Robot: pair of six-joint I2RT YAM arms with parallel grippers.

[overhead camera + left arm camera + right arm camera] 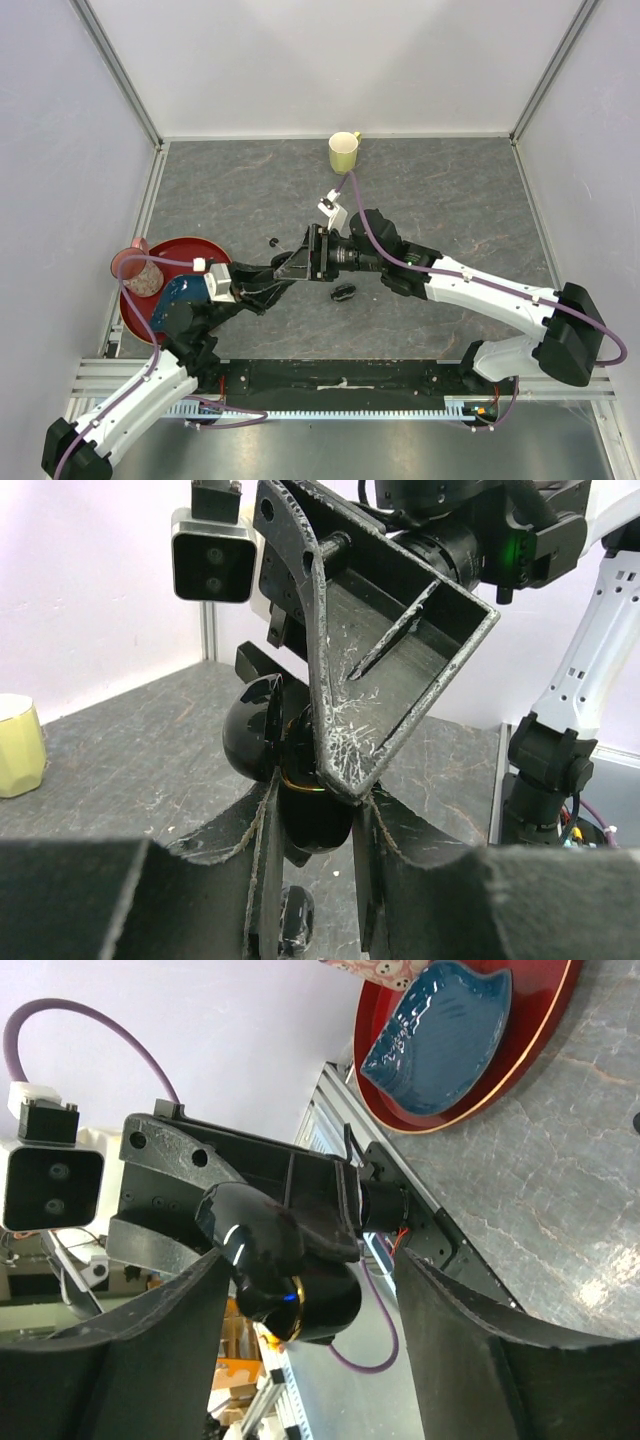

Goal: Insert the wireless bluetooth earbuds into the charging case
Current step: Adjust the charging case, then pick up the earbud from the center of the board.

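My left gripper (287,268) is shut on a glossy black charging case (316,815) with a gold rim, held above the table with its lid open. In the right wrist view the case (292,1295) sits between the wide-open fingers of my right gripper (310,1360). The right gripper (312,252) meets the left one over the table's middle, and one right fingertip (345,775) is against the case. One tiny black earbud (274,241) lies on the table just behind the grippers. No other earbuds show.
A second black case (344,292) lies on the table below the grippers, also in the left wrist view (295,920). A red tray (130,310) with a blue dish (185,292) and a pink cup (140,270) is at left. A yellow cup (344,152) stands at the back.
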